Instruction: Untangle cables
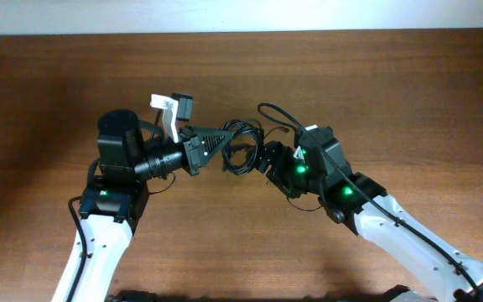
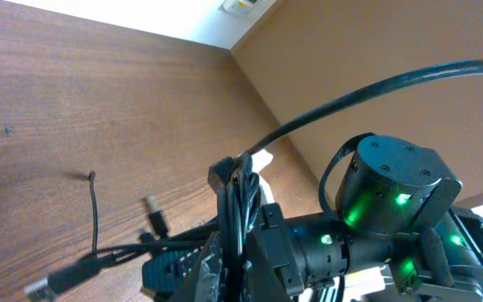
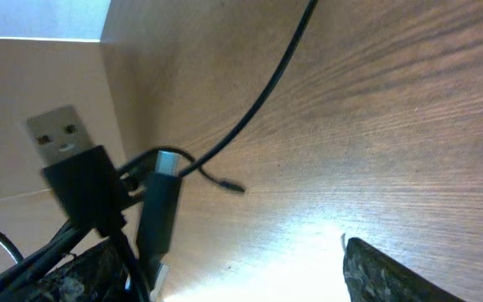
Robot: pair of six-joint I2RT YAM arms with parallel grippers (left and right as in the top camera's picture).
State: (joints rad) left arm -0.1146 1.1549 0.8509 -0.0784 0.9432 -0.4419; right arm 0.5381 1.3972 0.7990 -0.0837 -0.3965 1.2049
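The cables (image 1: 243, 149) are a small tangle of thin black loops in the middle of the wooden table, with one strand arcing away to the back right (image 1: 268, 109). My left gripper (image 1: 227, 138) is shut on a bunch of strands; the left wrist view shows them (image 2: 238, 197) pinched between its jaws (image 2: 240, 281), with loose plug ends (image 2: 153, 214) hanging to the left. My right gripper (image 1: 263, 159) is at the right side of the tangle, open (image 3: 225, 252). A USB plug (image 3: 61, 138) and a second plug (image 3: 162, 201) lie against its left finger.
The brown wooden table (image 1: 392, 75) extends on all sides, with a pale wall along its far edge. The right arm's wrist with green lights (image 2: 392, 201) is close behind the left jaws. The two arms nearly meet at the tangle.
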